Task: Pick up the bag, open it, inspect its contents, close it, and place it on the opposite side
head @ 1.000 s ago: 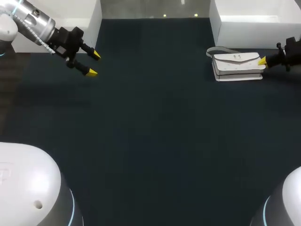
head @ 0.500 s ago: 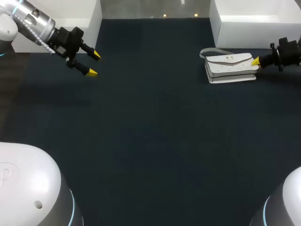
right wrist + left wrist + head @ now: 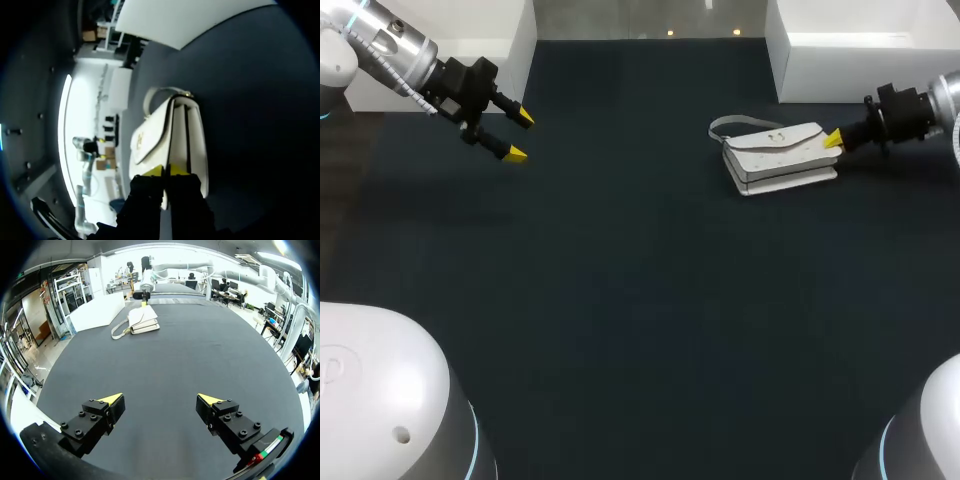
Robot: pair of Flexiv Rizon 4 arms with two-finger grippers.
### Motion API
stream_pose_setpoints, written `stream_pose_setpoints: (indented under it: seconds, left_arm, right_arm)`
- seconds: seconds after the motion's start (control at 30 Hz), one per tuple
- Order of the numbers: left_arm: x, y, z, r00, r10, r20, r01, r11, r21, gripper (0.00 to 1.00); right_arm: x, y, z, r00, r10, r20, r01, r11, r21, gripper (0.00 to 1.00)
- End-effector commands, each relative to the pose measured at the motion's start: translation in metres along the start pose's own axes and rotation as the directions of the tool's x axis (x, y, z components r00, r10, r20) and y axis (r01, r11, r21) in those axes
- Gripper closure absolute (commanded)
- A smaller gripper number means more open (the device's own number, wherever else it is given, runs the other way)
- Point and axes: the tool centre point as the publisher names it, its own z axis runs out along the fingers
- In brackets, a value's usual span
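Note:
A white handbag (image 3: 780,158) with a flap and a pale strap (image 3: 725,125) is at the right rear of the dark table (image 3: 640,300). My right gripper (image 3: 832,140) comes in from the right and is shut on the bag's near end, pinching a thin edge. In the right wrist view the bag (image 3: 170,140) stretches straight ahead of the closed yellow tips of the right gripper (image 3: 166,171). My left gripper (image 3: 520,136) hangs open and empty over the left rear of the table. In the left wrist view the left gripper (image 3: 161,400) faces the far-off bag (image 3: 142,320).
A white box (image 3: 860,50) stands at the back right just behind the bag, and another white box (image 3: 470,45) stands at the back left behind my left arm. The dark table top stretches wide between the two arms.
My right gripper has moved left toward the table's middle, taking the bag with it; the bag has turned slightly. The left arm has not moved.

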Motion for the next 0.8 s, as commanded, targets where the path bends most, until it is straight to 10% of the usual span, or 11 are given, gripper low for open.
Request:
stream_pose_setpoints:
  seconds: [0.03, 0.8]
  left_arm:
    - [0.0, 0.001, 0.001, 1.0, 0.001, 0.002, -0.001, 1.0, 0.003, 0.0]
    - [0.0, 0.001, 0.001, 1.0, 0.001, 0.002, -0.001, 1.0, 0.003, 0.0]
  right_arm:
    - [0.005, -0.005, 0.015, 1.0, 0.002, -0.004, -0.002, 0.998, 0.062, 1.0]
    - [0.033, -0.057, 0.049, 0.999, 0.035, -0.011, -0.037, 0.981, -0.191, 1.0]
